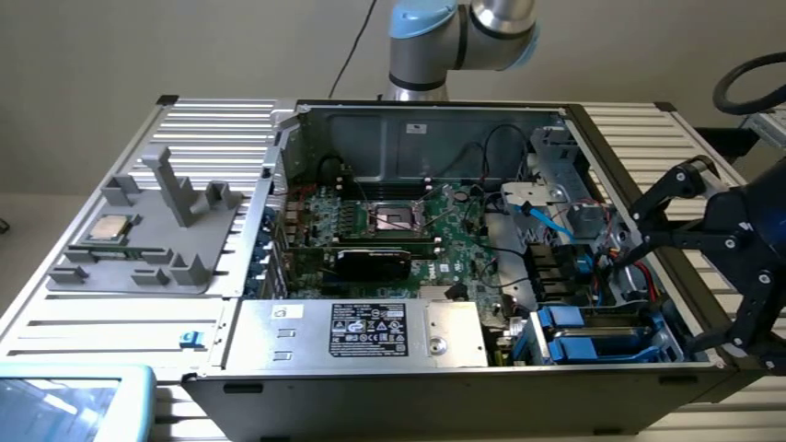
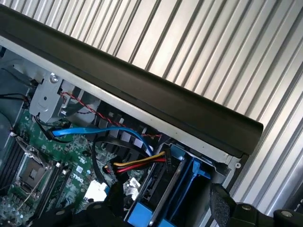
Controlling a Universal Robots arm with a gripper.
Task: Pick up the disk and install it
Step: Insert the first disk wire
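My black gripper (image 1: 627, 247) hangs over the open computer case's right wall on the exterior view's right. It is open, and nothing is held between its fingers. Two blue-fronted drives (image 1: 577, 333) sit side by side in the drive bay at the case's front right corner, just below the gripper. Which of them is the disk I cannot tell. In the wrist view the blue carriers (image 2: 189, 177) lie under the gripper (image 2: 161, 208), between its spread fingertips (image 2: 227, 203).
A grey fixture (image 1: 160, 249) on the exterior view's left holds a small silver processor chip (image 1: 110, 227). Inside the case are the motherboard (image 1: 406, 230), a power supply (image 1: 356, 331), a blue cable (image 2: 94, 132) and red and yellow wires (image 2: 137, 163). The case's black wall (image 2: 142, 90) borders the slatted table (image 2: 213, 56).
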